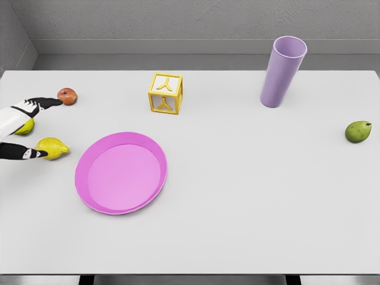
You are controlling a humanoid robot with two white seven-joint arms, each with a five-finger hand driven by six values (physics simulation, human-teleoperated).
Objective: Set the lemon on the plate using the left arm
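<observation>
The yellow lemon (53, 147) lies on the white table near the left edge, just left of the pink plate (122, 173). My left hand (48, 127) comes in from the left edge with its fingers spread wide and nothing held. One black-tipped finger (32, 154) touches the lemon's left end. Another finger (44, 102) points toward a small red apple (67, 95). The plate has nothing on it. My right arm does not show.
A yellow-green fruit (25, 127) sits partly hidden behind my left hand. A yellow letter block (165, 94) stands behind the plate, a tall lilac cup (282, 72) at the back right, and a green pear (358, 131) near the right edge.
</observation>
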